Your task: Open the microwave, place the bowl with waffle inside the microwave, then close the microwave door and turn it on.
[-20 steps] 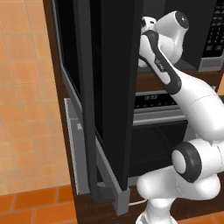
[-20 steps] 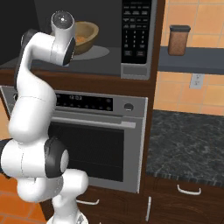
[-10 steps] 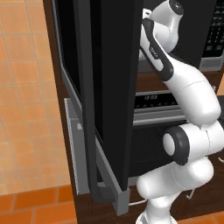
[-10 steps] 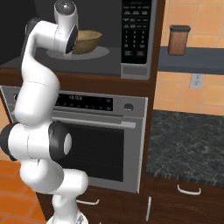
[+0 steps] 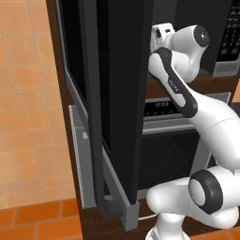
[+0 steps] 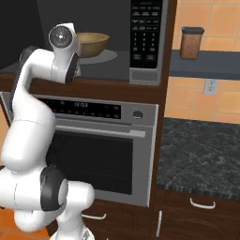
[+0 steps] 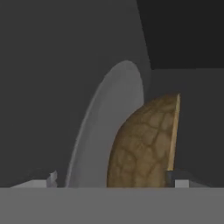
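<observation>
The microwave door (image 5: 119,98) stands open, and the bowl (image 6: 90,43) sits on the turntable (image 7: 107,131) inside the microwave (image 6: 140,42), just ahead of the spread, released fingers (image 7: 173,177). Closing the door and starting the microwave remain.

In the right base view's upper left, the bowl (image 6: 91,43) sits on the turntable (image 6: 105,56) inside the microwave (image 6: 147,75), above the oven (image 6: 101,150), the open microwave door (image 5: 119,103) at left.
</observation>
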{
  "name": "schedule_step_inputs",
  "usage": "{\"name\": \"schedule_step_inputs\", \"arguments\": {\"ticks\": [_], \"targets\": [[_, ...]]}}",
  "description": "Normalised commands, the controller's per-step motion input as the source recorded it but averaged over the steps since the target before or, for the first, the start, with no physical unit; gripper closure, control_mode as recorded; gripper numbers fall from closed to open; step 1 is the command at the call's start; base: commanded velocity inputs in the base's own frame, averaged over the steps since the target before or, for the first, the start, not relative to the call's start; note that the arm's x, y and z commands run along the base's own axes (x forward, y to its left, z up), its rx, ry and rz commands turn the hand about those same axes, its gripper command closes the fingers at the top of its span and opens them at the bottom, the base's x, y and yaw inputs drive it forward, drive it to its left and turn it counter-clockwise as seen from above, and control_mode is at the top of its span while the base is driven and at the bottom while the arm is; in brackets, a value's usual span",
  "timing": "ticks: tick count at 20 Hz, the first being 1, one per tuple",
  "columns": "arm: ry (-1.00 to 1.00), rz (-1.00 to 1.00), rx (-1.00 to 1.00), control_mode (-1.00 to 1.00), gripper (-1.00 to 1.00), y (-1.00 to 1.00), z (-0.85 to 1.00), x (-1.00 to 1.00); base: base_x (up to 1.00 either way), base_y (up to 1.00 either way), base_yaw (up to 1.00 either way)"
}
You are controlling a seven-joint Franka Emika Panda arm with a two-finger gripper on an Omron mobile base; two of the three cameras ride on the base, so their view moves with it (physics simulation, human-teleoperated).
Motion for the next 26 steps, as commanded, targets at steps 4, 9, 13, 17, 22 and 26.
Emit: {"name": "schedule_step_inputs", "arguments": {"ticks": [4,9,13,17,22,26], "targets": [[-0.26,-0.01,0.0,-1.0,-1.0,-0.49,0.35,-1.0,0.0,0.0,0.0],[-0.04,-0.07,0.0,-1.0,-1.0,-0.13,0.69,-1.0,0.0,0.0,0.0],[0.3,-0.3,-0.08,-1.0,-1.0,0.0,0.47,-1.0,0.0,0.0,0.0],[0.12,-0.31,-0.19,-1.0,-1.0,0.0,0.01,-0.97,0.0,0.0,0.0],[0.0,-0.14,-0.19,-1.0,-1.0,-0.35,-0.14,-0.59,0.0,0.0,0.0],[0.0,-0.07,-0.16,-1.0,-1.0,-0.69,-0.35,-0.52,0.0,0.0,0.0]]}}
